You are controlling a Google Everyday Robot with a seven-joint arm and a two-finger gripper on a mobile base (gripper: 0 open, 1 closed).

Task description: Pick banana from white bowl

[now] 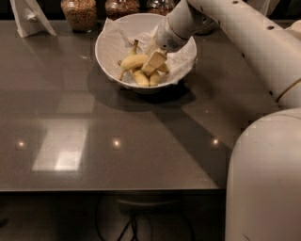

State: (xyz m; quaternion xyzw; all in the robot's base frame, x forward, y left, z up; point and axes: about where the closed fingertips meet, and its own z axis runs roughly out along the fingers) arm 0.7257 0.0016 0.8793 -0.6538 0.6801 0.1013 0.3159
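The white bowl [110, 42], lined with crumpled white paper, stands at the back middle of the dark table. Three yellow bananas lie in it. The longest, curved banana [132, 61] lies across the left of the pile, with a thin stem toward the lower left. Two stubbier bananas [146, 78] lie below it. My gripper [154, 61] reaches down into the bowl from the upper right and sits right on the bananas, at the right end of the long one. It hides part of the pile.
Glass jars [79, 13] with brown contents stand behind the bowl. A white folded paper holder [29, 19] stands at the back left. My arm [244, 33] crosses the back right, and my body [263, 179] fills the lower right. The table's front edge [113, 190] runs below.
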